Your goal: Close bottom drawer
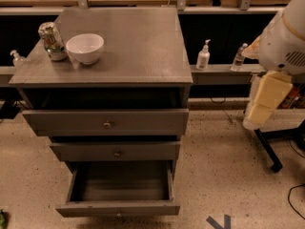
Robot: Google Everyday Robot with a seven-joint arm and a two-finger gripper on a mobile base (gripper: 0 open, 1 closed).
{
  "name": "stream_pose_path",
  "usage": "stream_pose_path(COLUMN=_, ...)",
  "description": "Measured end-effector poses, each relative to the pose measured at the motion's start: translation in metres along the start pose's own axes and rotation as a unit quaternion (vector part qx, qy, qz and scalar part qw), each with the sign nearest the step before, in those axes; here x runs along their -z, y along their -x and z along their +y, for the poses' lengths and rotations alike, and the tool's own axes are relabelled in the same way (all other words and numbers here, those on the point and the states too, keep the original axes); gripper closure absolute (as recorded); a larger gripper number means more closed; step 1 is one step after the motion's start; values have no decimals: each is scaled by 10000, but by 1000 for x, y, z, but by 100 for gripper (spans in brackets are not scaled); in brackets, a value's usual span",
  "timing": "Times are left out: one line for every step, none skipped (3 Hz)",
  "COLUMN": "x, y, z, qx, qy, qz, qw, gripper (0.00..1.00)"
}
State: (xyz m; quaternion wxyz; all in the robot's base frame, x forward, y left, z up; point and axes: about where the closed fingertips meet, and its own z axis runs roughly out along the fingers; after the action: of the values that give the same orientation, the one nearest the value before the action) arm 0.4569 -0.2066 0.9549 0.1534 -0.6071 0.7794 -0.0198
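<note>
The grey cabinet (138, 46) has three drawers. The bottom drawer (118, 209) is pulled far out, and its empty dark inside shows. The middle drawer (116, 151) and the top drawer (106, 122) each stick out a little and have a small round knob. My arm's white and cream end with the gripper (264, 101) hangs at the right edge of the camera view. It is well to the right of the cabinet, higher than the cabinet top, and touches nothing.
A white bowl (85, 47) and a can (52, 41) stand on the cabinet top at the left. Small bottles (203, 56) sit on a ledge behind. A black stand leg (267, 149) lies on the speckled floor to the right. Blue tape (219, 222) marks the floor.
</note>
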Motion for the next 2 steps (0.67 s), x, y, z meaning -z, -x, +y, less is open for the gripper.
stream_pose_path(x=-64, y=20, z=-9, qx=107, qy=330, qz=-344, qw=9988, gripper=0)
stream_pose_path(x=-139, y=67, z=2, qx=331, qy=692, qz=-1186, qw=9900, gripper=0)
